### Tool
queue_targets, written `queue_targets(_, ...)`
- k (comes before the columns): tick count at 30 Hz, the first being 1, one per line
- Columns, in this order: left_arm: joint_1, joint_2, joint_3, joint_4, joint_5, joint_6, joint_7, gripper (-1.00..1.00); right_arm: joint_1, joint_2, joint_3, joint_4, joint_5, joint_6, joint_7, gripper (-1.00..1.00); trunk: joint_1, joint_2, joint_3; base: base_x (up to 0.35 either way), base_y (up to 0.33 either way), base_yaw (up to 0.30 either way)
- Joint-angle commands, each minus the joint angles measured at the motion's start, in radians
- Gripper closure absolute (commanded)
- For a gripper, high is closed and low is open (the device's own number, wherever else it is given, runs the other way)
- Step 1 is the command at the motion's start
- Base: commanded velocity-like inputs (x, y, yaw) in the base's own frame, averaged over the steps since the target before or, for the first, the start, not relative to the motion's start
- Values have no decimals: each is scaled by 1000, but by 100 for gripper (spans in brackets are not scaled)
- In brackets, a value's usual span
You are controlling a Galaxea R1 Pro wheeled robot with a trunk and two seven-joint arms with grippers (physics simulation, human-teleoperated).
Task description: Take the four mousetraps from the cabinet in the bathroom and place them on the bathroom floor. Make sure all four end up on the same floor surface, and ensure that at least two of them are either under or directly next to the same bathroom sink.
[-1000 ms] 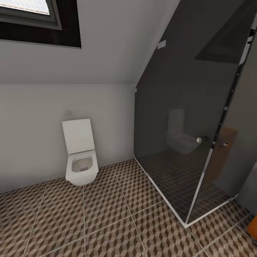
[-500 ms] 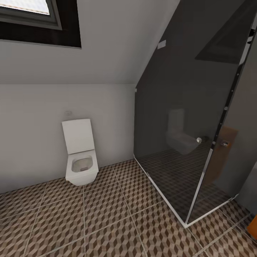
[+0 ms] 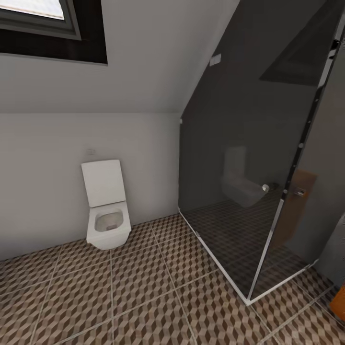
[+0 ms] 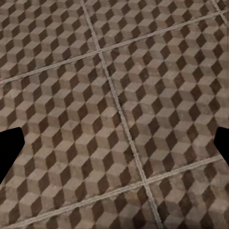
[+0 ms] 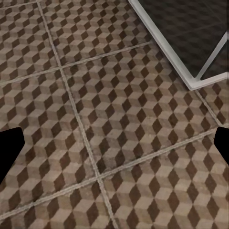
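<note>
The bathroom floor [image 3: 143,297] spans the lower head view. A dark glass shower enclosure [image 3: 249,191] stands right; a white toilet [image 3: 108,211] is against the wall. Left fingers [image 4: 10,152] and right fingers [image 5: 10,155] are spread apart, empty, above the tiles.

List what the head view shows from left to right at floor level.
Toilet → bare stretch of the bathroom floor → dark glass shower enclosure → orange-brown piece at the right edge.
</note>
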Motion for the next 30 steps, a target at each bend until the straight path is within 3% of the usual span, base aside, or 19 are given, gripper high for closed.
queue_targets(1,0,0,0,-1,-2,-1,3,-100,0,0,-1,1,3,-3,0,-100,0,0,-1,0,0,-153)
queue_targets(22,0,0,-1,1,-1,-2,3,-100,0,-1,-2,1,3,-3,0,-100,0,0,10,-2,0,-249)
queue_targets(30,0,-1,-2,2,-1,-1,3,-100,0,-1,-2,1,4,-3,0,-100,0,0,15,-235,0,-262)
